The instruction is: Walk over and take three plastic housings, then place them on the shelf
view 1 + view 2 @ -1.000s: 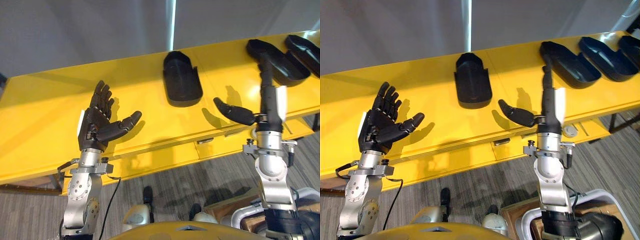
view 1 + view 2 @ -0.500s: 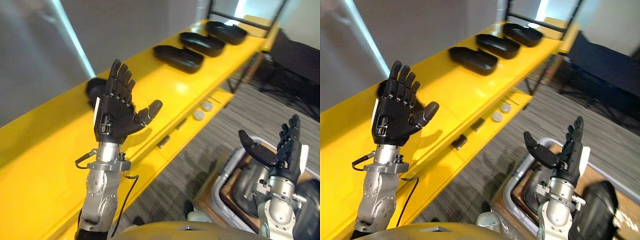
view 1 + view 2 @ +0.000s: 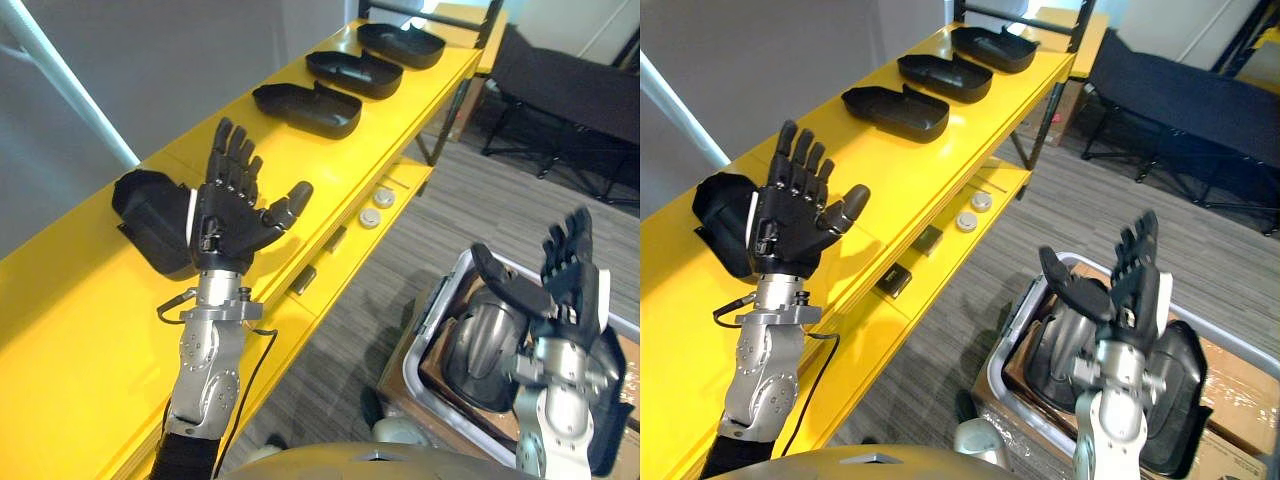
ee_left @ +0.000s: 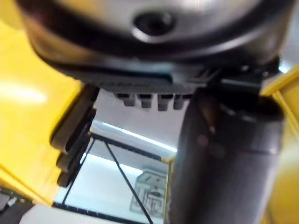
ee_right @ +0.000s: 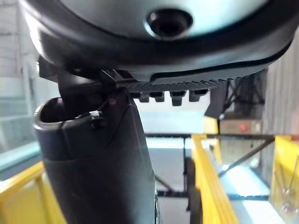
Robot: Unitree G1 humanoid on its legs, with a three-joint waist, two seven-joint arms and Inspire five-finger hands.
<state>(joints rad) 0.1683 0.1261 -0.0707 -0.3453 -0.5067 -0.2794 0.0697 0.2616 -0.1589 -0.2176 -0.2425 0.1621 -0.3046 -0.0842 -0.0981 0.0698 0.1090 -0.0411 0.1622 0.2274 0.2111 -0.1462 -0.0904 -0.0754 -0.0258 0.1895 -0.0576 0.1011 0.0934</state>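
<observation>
My left hand (image 3: 232, 215) is splayed and empty, one plastic housing (image 3: 150, 215) on the shelf (image 3: 330, 160) just behind its fingers. My right hand (image 3: 565, 290) is spread above the bin (image 3: 432, 312), probably lining up for the housings (image 3: 480, 340) beneath its fingers.

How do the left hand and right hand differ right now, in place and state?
The left hand is raised over the yellow shelf; the right hand is raised over the grey bin on the floor. The left hand stands just in front of a black plastic housing lying on the shelf; the right hand is above the dark housings in the bin. Both are open and hold nothing.
</observation>
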